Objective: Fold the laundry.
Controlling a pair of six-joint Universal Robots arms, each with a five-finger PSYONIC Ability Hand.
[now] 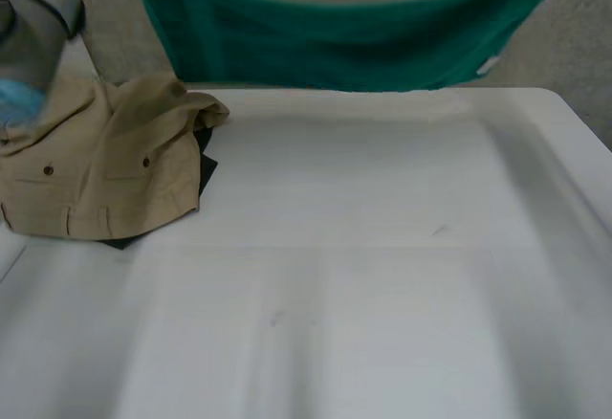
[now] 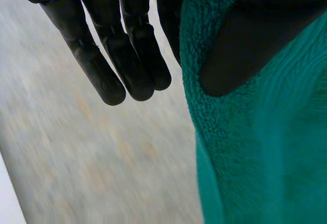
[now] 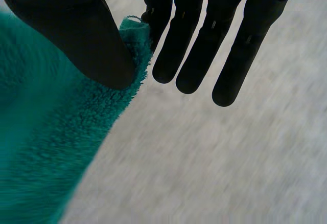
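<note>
A green fleecy cloth [image 1: 335,36] hangs stretched in the air over the table's far edge, sagging in the middle. In the left wrist view my left hand [image 2: 127,55] pinches an edge of the cloth [image 2: 255,147] between its thumb [image 2: 245,45] and a finger, with the other fingers straight. My right hand [image 3: 194,45] pinches a corner of the cloth [image 3: 46,152] under its thumb [image 3: 87,35] in the same way. The left arm [image 1: 33,17] stands at the far left.
A beige garment [image 1: 96,165] with buttons lies crumpled on the white table [image 1: 363,275] at the left, over a dark cloth [image 1: 206,175]. Beyond the table is a speckled grey floor.
</note>
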